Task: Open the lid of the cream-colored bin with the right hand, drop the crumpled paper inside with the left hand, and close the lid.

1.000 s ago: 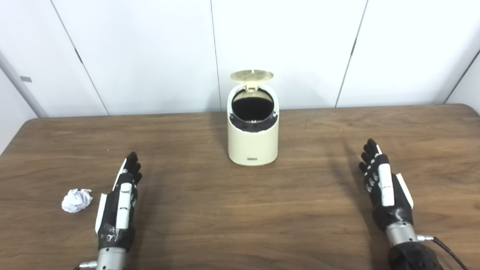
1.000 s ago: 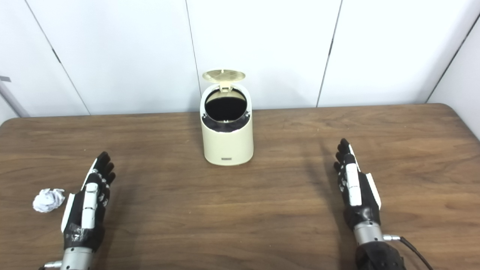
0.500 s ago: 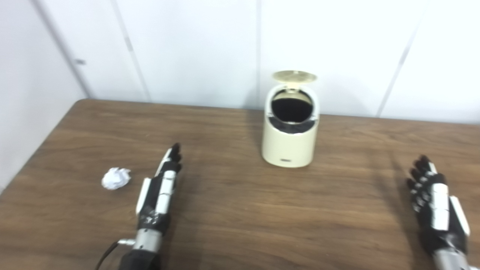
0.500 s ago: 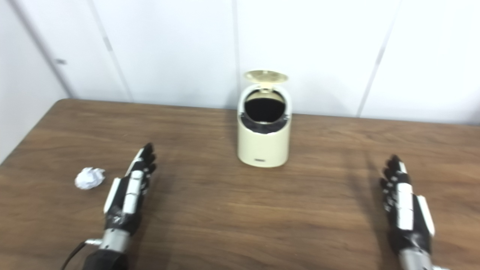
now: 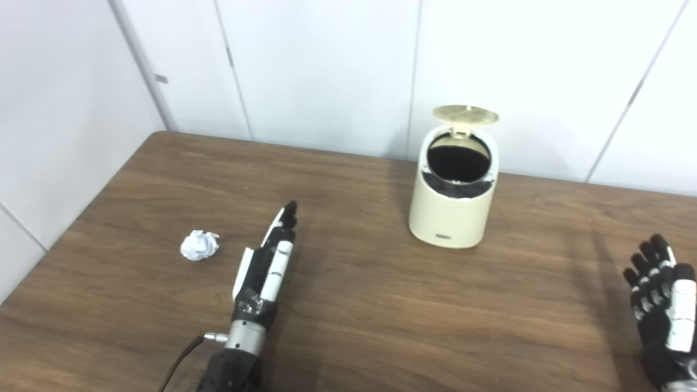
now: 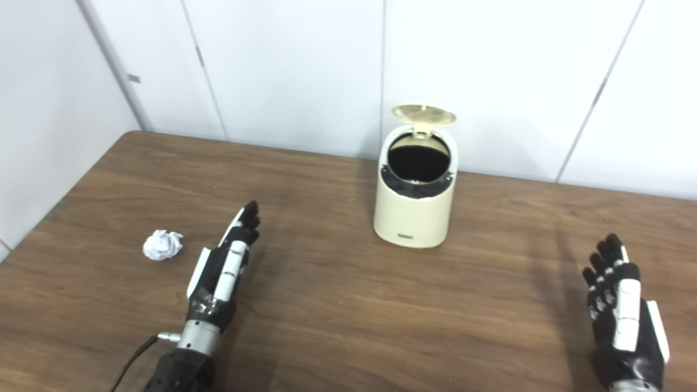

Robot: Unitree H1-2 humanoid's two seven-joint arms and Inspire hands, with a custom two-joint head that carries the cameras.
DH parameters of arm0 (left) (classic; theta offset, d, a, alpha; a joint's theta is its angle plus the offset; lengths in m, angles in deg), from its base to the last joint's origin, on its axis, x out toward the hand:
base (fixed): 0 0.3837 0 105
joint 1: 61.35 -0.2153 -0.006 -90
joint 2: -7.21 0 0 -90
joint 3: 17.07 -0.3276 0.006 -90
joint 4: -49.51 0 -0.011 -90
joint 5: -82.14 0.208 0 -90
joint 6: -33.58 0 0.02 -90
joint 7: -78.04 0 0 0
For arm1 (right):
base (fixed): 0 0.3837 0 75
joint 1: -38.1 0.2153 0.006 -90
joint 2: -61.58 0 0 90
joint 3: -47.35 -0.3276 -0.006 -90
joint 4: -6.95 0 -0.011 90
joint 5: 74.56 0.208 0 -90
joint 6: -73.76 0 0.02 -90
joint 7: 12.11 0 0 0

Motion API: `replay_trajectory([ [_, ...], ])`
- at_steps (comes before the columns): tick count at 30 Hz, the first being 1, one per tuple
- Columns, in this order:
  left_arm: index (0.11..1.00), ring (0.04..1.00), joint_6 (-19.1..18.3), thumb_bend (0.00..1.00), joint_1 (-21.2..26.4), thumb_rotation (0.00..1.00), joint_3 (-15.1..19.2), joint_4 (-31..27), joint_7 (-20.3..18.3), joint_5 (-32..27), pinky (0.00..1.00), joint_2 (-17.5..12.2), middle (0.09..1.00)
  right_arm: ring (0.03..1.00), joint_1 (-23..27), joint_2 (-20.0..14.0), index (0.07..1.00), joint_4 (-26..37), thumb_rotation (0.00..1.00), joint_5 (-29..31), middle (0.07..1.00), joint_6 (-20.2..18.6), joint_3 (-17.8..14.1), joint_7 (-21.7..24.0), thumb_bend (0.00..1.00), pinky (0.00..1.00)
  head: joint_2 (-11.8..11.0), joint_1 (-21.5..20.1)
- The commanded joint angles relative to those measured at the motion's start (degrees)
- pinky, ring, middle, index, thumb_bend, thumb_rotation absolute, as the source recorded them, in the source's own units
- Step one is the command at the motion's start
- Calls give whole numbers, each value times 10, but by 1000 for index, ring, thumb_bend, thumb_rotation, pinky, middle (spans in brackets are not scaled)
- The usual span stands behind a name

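Note:
The cream-colored bin point(image 5: 451, 207) stands upright near the table's back edge, its round lid point(image 5: 466, 113) flipped up and its dark inside showing. A white crumpled paper point(image 5: 199, 245) lies on the table at the left. Just right of the paper, my left hand point(image 5: 268, 267) rests open with its fingers stretched forward, not touching it. My right hand point(image 6: 621, 305) is open at the lower right, far from the bin, holding nothing.
The brown wooden table point(image 5: 348, 305) reaches a white panelled wall point(image 5: 326, 65) at the back. Its left edge point(image 5: 81, 218) runs diagonally close to the paper. A black cable point(image 5: 179, 362) trails from my left wrist.
The camera has turned to the left, so the whole scene has shifted right in the picture. Bin, paper and both hands keep their places on the table.

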Motion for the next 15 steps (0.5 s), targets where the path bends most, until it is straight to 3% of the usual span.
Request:
replay_trajectory([
  [1,970,982,12,541,-11,873,-12,27,8,5,1000,17,981,1000,13,-1,978,29,1000,0,999,-3,1,-3,441,1000,0,0],
  [5,964,983,-3,564,-12,850,-15,16,13,16,1000,15,978,1000,12,-4,989,34,1000,3,1000,-7,3,0,431,1000,1,-3],
  [10,982,997,-33,612,-17,668,-25,-18,14,46,1000,5,988,1000,11,-3,984,42,1000,-4,1000,-11,5,-5,443,1000,3,-10],
  [15,988,985,-63,596,-14,591,-29,-58,21,86,981,-7,988,1000,12,0,981,44,1000,-4,1000,-16,6,-9,445,1000,5,-12],
])
